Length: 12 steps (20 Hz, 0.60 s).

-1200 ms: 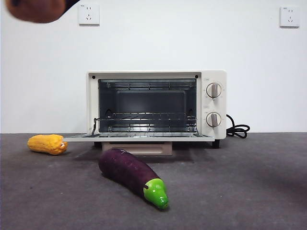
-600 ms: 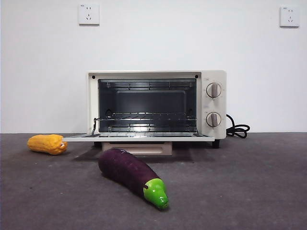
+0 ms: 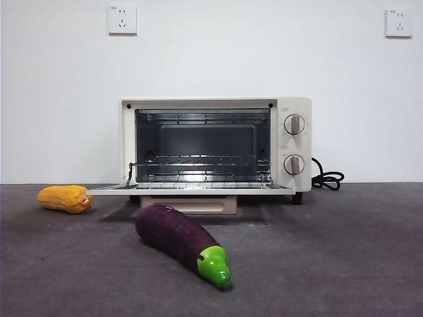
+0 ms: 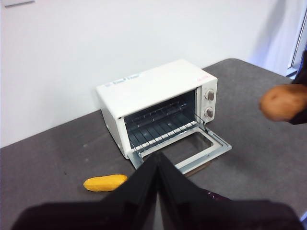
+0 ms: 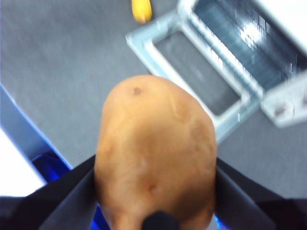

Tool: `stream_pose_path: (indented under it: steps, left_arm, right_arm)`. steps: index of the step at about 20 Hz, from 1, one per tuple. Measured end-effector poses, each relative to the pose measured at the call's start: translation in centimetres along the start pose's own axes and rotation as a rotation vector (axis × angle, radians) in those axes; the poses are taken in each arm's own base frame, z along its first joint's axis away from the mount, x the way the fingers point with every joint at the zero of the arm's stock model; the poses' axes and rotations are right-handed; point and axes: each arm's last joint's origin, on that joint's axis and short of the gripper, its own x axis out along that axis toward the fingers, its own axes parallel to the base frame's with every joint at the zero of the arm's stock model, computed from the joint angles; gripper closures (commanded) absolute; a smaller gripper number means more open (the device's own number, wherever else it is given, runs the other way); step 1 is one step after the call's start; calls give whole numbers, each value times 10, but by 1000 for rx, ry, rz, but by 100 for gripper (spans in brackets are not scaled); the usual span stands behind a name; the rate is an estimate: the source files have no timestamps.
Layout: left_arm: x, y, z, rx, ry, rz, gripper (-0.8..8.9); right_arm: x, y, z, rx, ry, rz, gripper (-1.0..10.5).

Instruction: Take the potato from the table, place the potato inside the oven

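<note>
High above the table (image 3: 344,264), the potato (image 5: 156,153) is clamped between the right gripper's (image 5: 156,187) jaws; in the left wrist view it (image 4: 284,101) shows at the right edge. The oven (image 3: 215,148) sits at centre of the front view, door folded down. The left gripper (image 4: 158,165) is pressed together, holding nothing. Corn (image 3: 65,198) lies at left, eggplant (image 3: 182,241) in front.

Plain white wall (image 3: 211,59), two sockets (image 3: 122,20).
</note>
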Motion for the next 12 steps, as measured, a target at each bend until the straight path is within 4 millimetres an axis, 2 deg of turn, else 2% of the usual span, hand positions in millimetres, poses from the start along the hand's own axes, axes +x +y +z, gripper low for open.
stream_pose_path:
  steps: [3, 5, 9, 12]
  left_arm:
    - [12, -2, 4, 6, 31, -1, 819]
    - [17, -3, 6, 8, 45, -2, 819]
    - [20, -3, 7, 31, 54, -3, 819]
    - [28, -5, 3, 46, 87, -4, 819]
  right_arm:
    - [6, 0, -19, 24, 48, -46, 883]
    - [18, 3, -25, 39, 24, -42, 883]
    - [64, 11, -25, 79, -86, -38, 883]
    - [108, -7, -29, 182, -137, -49, 883]
